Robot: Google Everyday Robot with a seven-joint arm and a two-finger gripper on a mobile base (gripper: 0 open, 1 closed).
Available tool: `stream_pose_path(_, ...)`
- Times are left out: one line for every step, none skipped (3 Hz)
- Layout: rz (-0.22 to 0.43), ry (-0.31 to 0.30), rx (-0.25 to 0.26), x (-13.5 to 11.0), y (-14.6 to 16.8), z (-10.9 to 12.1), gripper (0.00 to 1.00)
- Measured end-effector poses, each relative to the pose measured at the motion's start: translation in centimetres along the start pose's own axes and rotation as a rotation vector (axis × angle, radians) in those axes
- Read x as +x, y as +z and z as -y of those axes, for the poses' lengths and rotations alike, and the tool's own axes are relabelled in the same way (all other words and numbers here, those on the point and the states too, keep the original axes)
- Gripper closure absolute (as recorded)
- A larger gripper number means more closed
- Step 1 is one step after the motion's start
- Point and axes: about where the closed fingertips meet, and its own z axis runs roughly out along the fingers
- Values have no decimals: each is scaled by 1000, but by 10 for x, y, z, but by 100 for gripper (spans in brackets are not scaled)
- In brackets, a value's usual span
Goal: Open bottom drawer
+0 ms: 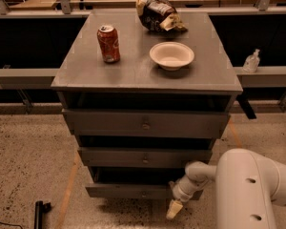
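Note:
The bottom drawer is the lowest of three grey drawers in the cabinet. Its flat front has a small round knob at the centre, and it stands out a little from the cabinet, with a dark gap above it. My gripper is at the end of the white arm, just below and in front of the drawer front's right end, pointing down toward the floor. It is to the right of the knob and holds nothing that I can see.
On the cabinet top stand a red soda can, a white bowl and a crumpled chip bag. The two upper drawers also stand slightly out. A black object lies on the speckled floor at the left.

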Motion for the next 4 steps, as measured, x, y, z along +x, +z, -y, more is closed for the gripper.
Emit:
stream_pose_path(-9,19,-22,1,-3,-10,46)
stream_pose_path(-10,19,-22,1,-4,-9,78)
stream_pose_path(-10,19,-22,1,-4,-9,99)
stream_pose_path(-10,19,-22,1,-4,-9,87)
